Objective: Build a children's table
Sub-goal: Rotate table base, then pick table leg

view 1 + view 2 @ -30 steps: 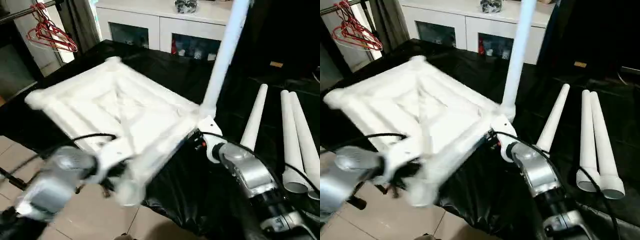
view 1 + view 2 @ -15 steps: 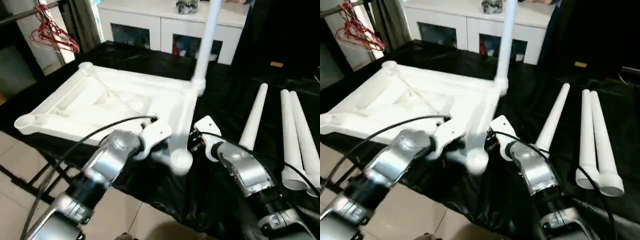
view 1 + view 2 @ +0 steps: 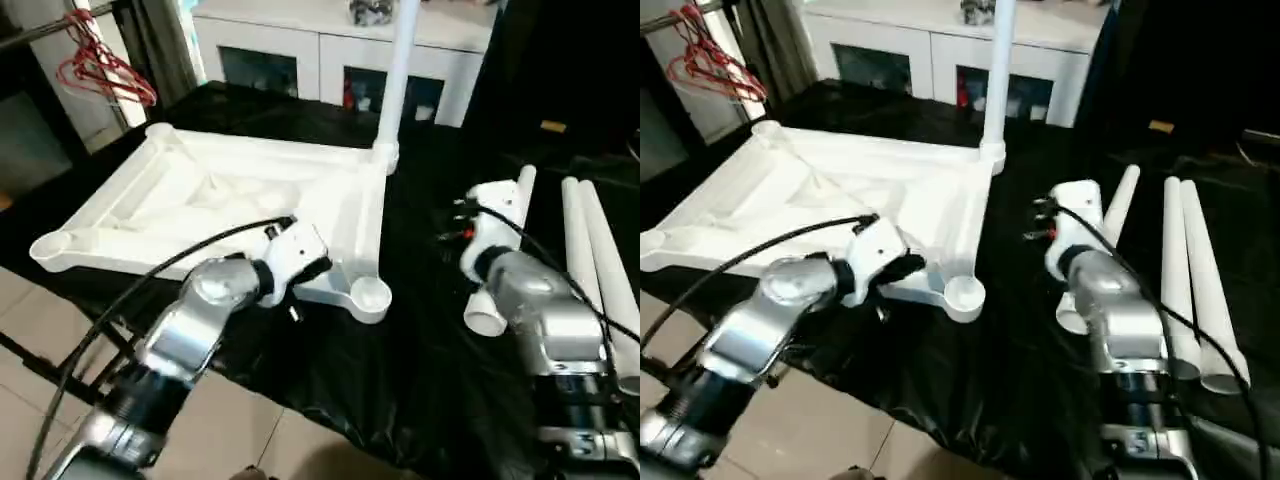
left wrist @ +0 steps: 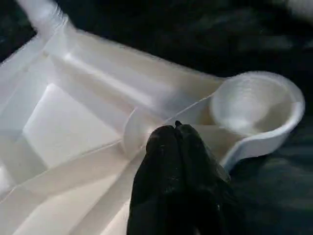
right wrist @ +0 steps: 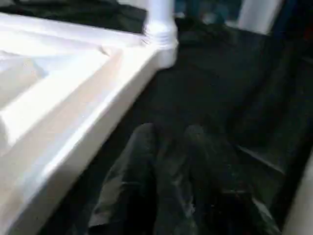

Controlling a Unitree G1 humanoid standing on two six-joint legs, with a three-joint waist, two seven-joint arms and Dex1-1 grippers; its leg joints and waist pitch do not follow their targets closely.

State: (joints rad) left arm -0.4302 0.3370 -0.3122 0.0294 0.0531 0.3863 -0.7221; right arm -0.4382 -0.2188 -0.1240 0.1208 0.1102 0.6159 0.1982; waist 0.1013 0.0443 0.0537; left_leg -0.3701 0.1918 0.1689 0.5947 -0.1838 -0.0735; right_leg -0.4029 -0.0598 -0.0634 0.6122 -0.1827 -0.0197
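Observation:
The children's table top (image 3: 200, 190) lies upside down on the black-covered bench, ribs up. One leg (image 3: 395, 70) stands upright in its far right corner socket. The near right corner socket (image 3: 368, 295) has nothing in it. My left gripper (image 4: 177, 128) is shut, and its tips move above the ribs near that socket. Three loose legs (image 3: 580, 260) lie side by side on the right. My right gripper (image 5: 168, 134) hovers over the black cloth between the top's right edge and the loose legs, fingers slightly apart with nothing between them. My right forearm (image 3: 530, 300) crosses over the nearest loose leg (image 3: 507, 235).
A white cabinet with glass doors (image 3: 320, 50) stands behind the bench. Red hangers (image 3: 100, 65) hang on a rack at the far left. The bench's front edge drops to a tiled floor (image 3: 250, 430). A black cable (image 3: 150, 290) runs along my left arm.
The table top went from tilted and moving to lying flat. My right arm has swung right, away from the near corner toward the loose legs. My left gripper stays by the near right socket.

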